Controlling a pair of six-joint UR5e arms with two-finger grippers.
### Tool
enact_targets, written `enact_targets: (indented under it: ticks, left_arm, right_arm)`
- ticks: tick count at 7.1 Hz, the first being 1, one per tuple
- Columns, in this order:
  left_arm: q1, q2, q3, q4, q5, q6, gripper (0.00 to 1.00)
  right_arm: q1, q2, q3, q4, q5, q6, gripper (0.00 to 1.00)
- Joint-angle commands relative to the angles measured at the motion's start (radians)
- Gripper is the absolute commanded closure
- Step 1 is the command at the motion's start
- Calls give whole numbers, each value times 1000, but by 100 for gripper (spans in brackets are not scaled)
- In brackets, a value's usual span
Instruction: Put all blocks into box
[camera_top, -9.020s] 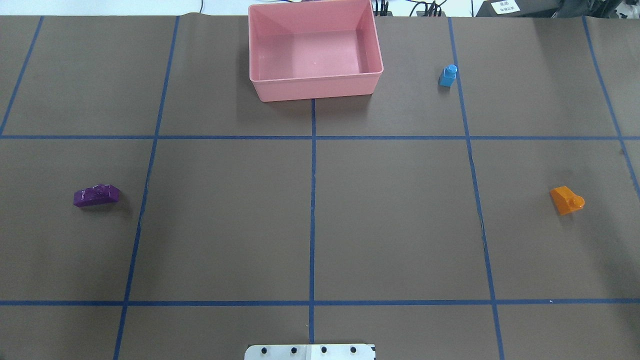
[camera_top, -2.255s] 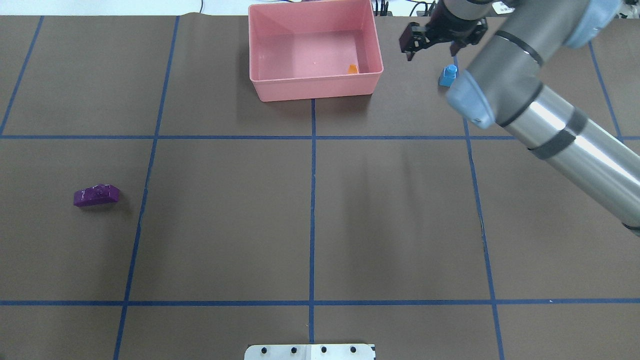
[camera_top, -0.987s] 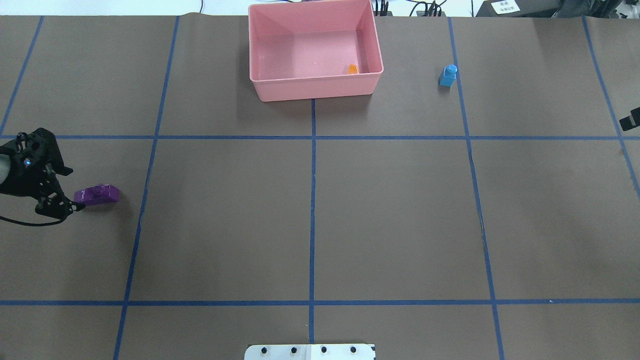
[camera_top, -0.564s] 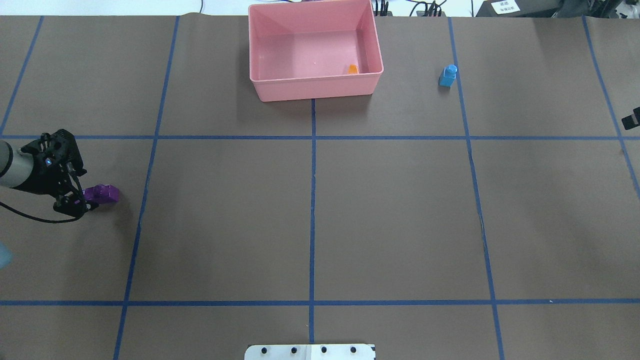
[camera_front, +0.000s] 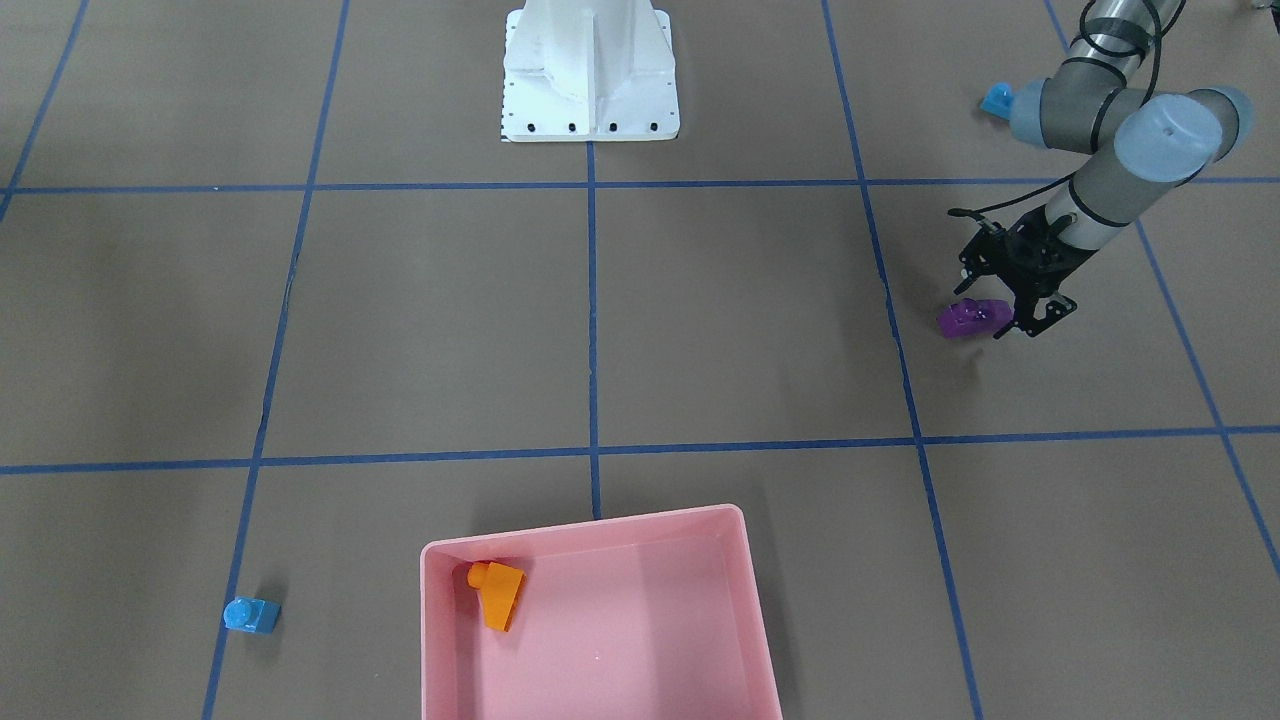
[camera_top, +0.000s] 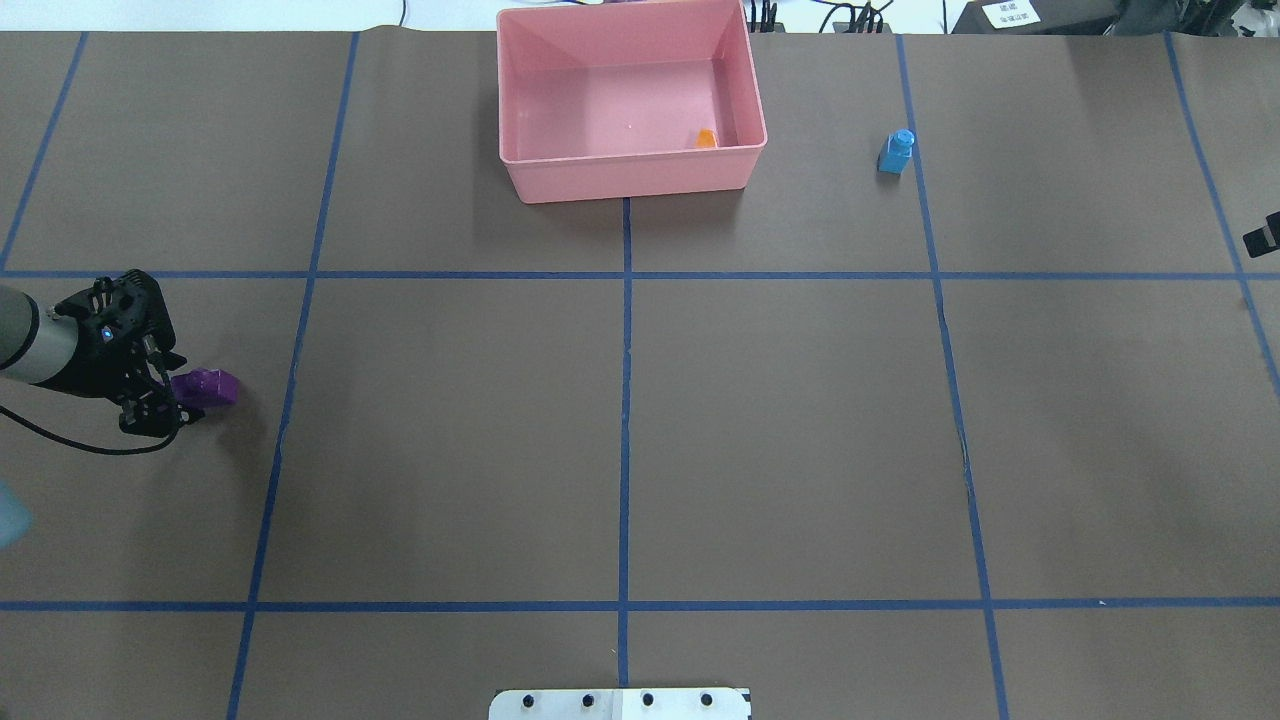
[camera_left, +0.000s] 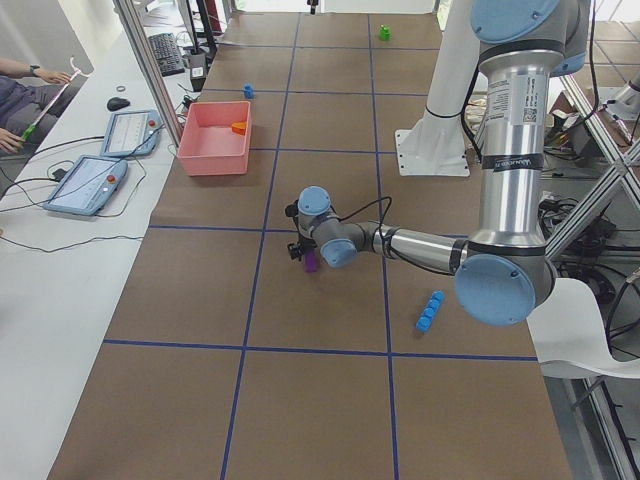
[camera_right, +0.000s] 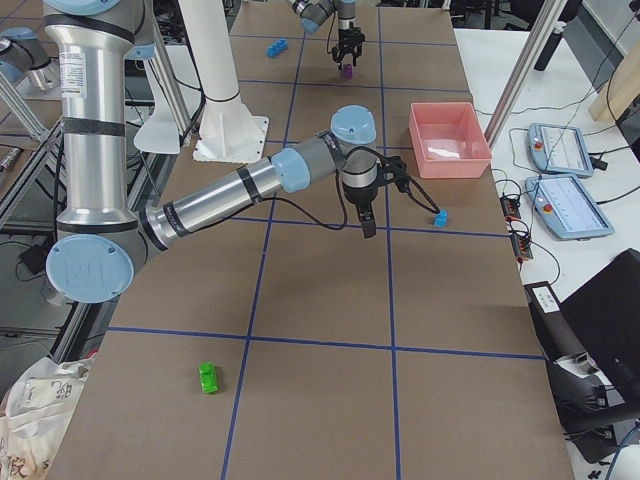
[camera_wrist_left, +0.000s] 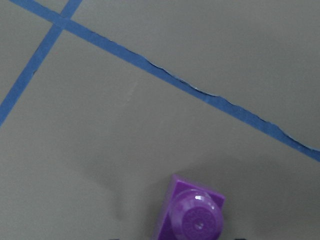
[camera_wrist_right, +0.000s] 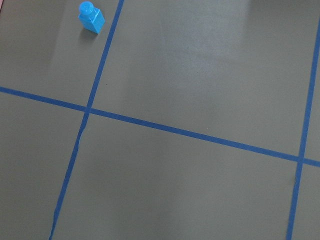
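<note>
Down on the table (camera_front: 700, 330), my left pincer (camera_front: 1003, 312) stood open astride one end of the purple block (camera_front: 968, 318). The orange block (camera_front: 497, 590) lay in the pink box (camera_front: 650, 620), the small blue block (camera_front: 250, 614) outside it; my right pincer (camera_right: 367, 226) was open.

Bench (camera_top: 800, 450) covered in brown paper, split into large squares by blue tape lines (camera_top: 625, 440). Long white side table (camera_left: 60, 300) along far edge, carrying two tablets (camera_left: 128, 132), keyboard (camera_left: 163, 50), mouse (camera_left: 118, 103). Aluminium frame post (camera_left: 150, 65) between bench and side table. Light soft, even.
</note>
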Motion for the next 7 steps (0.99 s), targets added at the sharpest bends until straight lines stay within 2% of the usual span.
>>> enact_targets:
  ticks: [1,2,3,5,7]
  left_arm:
    - [-1,1,-11,-7,-3,-6,100]
    - [-7,2,-30,-7,-3,-43,100]
    - [-13,5,-79,-7,-1,-186,100]
    - [-57,-2,-202,-1,8,-671,100]
    - [-71,-150,-210,56,98,-1080,100]
  right_arm:
    - [0,1,-1,0,0,0,0]
    - [0,3,-1,0,-2,0,0]
    - [0,4,-3,2,-2,0,0]
    - [-2,10,-14,5,-9,0,0]
    - [-2,88,-94,8,-8,2,0]
